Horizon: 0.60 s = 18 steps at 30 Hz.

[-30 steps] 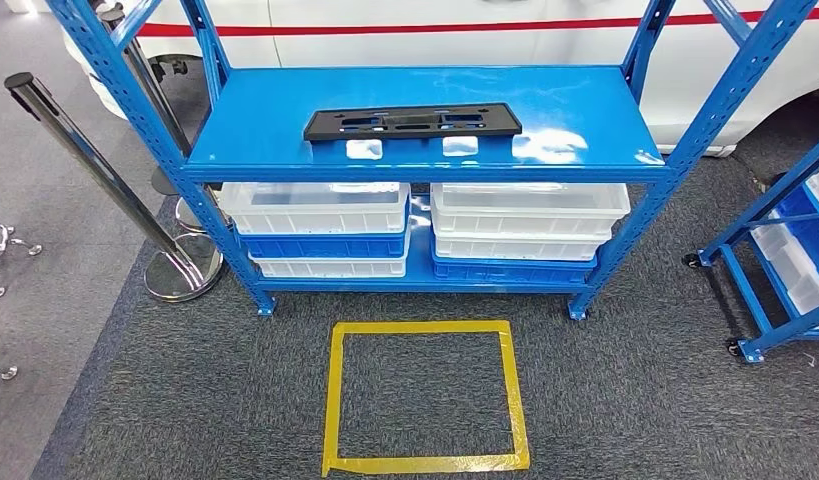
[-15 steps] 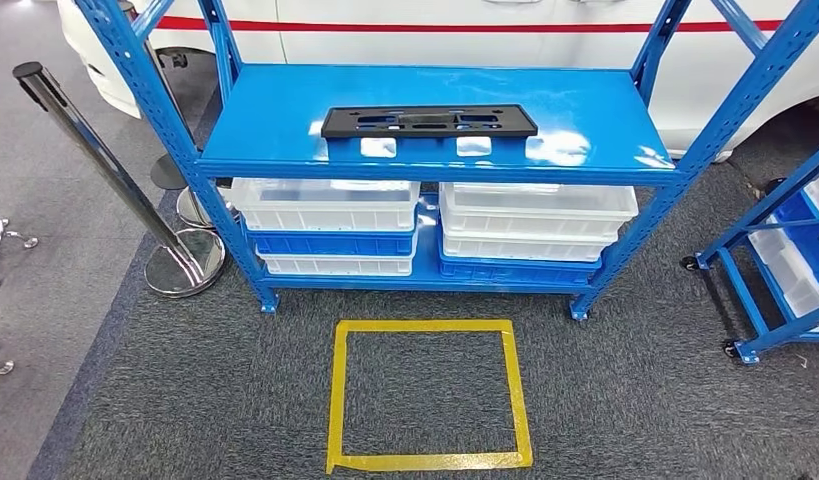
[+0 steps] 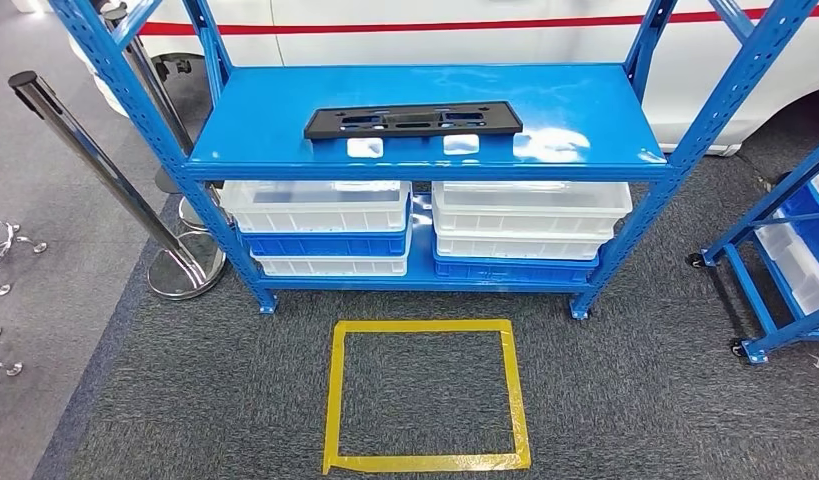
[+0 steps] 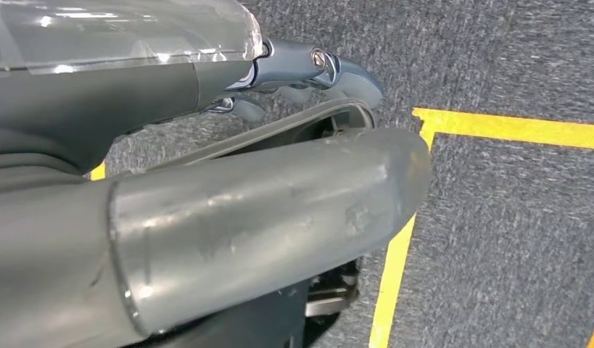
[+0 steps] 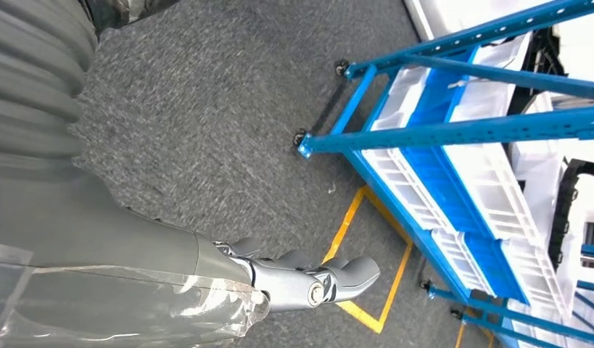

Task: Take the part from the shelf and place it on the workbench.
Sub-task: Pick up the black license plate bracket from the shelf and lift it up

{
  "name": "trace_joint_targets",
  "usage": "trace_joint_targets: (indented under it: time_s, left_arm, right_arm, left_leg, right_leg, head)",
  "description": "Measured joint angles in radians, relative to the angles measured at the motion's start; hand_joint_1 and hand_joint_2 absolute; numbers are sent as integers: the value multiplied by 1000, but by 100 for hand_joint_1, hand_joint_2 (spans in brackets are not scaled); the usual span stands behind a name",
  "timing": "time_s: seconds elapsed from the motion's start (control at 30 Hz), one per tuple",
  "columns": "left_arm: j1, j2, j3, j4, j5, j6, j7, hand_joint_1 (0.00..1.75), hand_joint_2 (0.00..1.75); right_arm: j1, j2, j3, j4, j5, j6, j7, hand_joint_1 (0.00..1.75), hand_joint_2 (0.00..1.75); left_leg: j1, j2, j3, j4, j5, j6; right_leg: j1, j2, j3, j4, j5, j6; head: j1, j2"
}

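Observation:
The part [image 3: 413, 120] is a long, flat black plastic panel with cut-outs, lying lengthwise near the front edge of the blue shelf's top board [image 3: 585, 110]. My left hand [image 4: 279, 203] hangs over grey carpet beside a yellow tape line, holding nothing, its fingers [image 4: 330, 69] loosely apart. My right hand [image 5: 301, 283] is rising over the carpet, empty, with its fingers [image 5: 352, 272] slightly bent and apart. Both hands are far from the part.
Under the top board stand stacked white and blue bins [image 3: 320, 225] [image 3: 525, 225]. A yellow tape square [image 3: 330, 400] marks the carpet before the shelf. Chrome stanchions [image 3: 105, 175] stand at the left, a blue wheeled cart [image 3: 775, 260] at the right, a white car behind.
The whole picture swayed to one side and back, so the camera moved. The part, shelf and bins stay where they were.

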Motion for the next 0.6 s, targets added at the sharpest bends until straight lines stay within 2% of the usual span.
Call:
trace_joint_targets:
  time_s: [0.03,0.1,0.13,0.17,0.27,0.33,0.37,0.43,0.47,0.5,0.53,0.6]
  left_arm:
    - [0,0,0,0,-1,0,0,0,0]
    - [-1,1,-1,0,-2,0,0,0,0]
    - [-2,2,-2,0,-2,3,-1,0,0]
    - [-3,3,-3,0,-2,8,-3,0,0]
    - [-1,5,-4,0,-2,23,-11,0,0]
    - [-1,5,-4,0,-2,27,-14,0,0]
    - [-1,5,-4,0,-2,28,-15,0,0]
    - [-2,5,-4,0,-2,28,-15,0,0]
    - [-2,5,-4,0,-2,29,-15,0,0]
    - [-2,5,-4,1,-3,31,-15,0,0]
    - [-1,5,-5,1,-5,33,-14,0,0]
    - [0,4,-6,3,-9,41,-12,0,0]
  right_arm:
    - [0,-1,3,-3,-5,-1,0,0,131]
    - [-1,-3,12,-15,-19,-4,0,0,44]
    - [-1,-5,18,-23,-27,-4,0,0,0]
    - [-1,-8,23,-30,-36,-5,0,0,0]
    - [0,-24,30,-58,-58,-6,4,0,0]
    - [1,-41,36,-76,-66,-8,9,0,0]
    - [1,-49,39,-83,-67,-10,10,0,44]
    - [2,-62,45,-94,-68,-19,10,0,131]
    - [4,-65,48,-100,-68,-27,10,0,175]
    - [6,-67,51,-106,-68,-36,10,0,175]
    - [9,-70,55,-116,-68,-45,11,0,175]
    - [11,-77,62,-144,-69,-60,18,0,175]
  left_leg:
    - [-2,0,20,-45,34,6]
    - [-10,0,87,-192,106,23]
    - [-15,0,111,-246,124,30]
    - [-20,0,124,-278,130,34]
    - [-23,0,134,-308,139,41]
    - [-20,2,146,-337,155,48]
    - [-18,3,150,-346,160,51]
    - [-18,3,151,-349,162,53]
    - [-18,3,150,-349,162,53]
    - [-17,3,150,-347,161,52]
    - [-16,3,150,-345,159,50]
    - [-14,3,149,-333,152,42]
  right_leg:
    - [2,0,2,0,0,-1]
    - [3,1,4,0,-1,0]
    - [3,1,3,-1,-1,2]
    - [2,1,1,-1,0,5]
    - [-7,1,0,-8,5,21]
    - [-9,1,-7,12,-14,27]
    - [-9,2,-24,50,-39,28]
    - [-8,2,-80,167,-100,32]
    - [-9,2,-106,219,-117,36]
    - [-12,1,-117,242,-116,39]
    - [-15,1,-111,228,-96,43]
    - [-21,0,-56,119,-30,51]
  head:
    - [0,0]
    - [0,0]
    - [0,0]
    - [0,0]
    - [0,0]
    - [1,0]
    - [1,0]
    - [1,0]
    - [2,0]
    - [2,0]
    - [2,0]
    - [2,0]
